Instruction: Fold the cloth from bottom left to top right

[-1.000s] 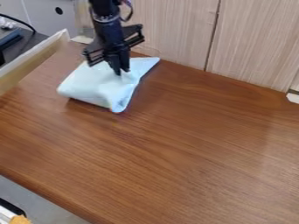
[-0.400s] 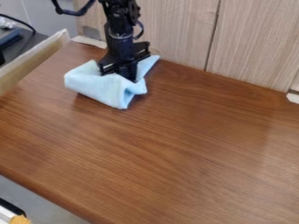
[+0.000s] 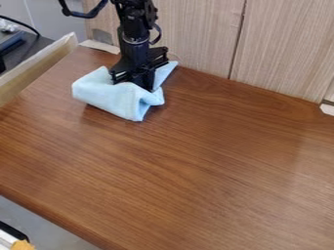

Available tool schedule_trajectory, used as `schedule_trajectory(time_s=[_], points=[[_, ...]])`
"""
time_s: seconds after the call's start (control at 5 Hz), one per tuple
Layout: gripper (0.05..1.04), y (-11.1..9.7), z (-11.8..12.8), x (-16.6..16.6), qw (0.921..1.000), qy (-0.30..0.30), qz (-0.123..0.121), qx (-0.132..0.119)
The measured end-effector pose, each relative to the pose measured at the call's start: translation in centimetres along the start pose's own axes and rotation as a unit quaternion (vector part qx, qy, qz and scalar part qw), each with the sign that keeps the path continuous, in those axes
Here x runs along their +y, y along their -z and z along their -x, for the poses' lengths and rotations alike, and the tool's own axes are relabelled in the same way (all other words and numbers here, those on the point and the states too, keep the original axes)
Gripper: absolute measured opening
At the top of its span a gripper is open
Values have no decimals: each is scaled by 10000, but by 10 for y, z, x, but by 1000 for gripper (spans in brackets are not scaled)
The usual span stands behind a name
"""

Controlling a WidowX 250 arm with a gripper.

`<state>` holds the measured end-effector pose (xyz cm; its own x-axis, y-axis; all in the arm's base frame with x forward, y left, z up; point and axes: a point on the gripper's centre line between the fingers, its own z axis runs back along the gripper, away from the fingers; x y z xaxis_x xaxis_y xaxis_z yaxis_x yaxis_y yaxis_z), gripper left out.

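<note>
Cloth in folds beneath and on both sides of the gripper, wide or narrow unclear.

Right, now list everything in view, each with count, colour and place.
cloth: one, light blue, partly folded and bunched, upper left of the table
table: one, brown wood grain, across most of the view
panels: two, pale wood grain, behind the table
board: one, pale, along the table's upper left edge
cable: one, black, top left
small white piece: one, right edge
orange-yellow item: one, bottom left corner
robot arm: one, black, coming in from the top edge
end effector: one, black, down at the cloth
</note>
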<state>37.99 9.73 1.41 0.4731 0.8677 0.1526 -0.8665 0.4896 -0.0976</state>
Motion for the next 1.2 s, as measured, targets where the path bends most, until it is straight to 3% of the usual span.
schedule_trajectory(time_s=[0.4, 0.6, 0.8, 1.2], points=[[835, 0, 4, 1, 9999, 66, -11, 117], [1002, -2, 5, 2, 9998, 93, -5, 170], [1001, -5, 5, 4, 9996, 61, 23, 292], [1000, -47, 0, 1, 9987, 144, 473, 134]])
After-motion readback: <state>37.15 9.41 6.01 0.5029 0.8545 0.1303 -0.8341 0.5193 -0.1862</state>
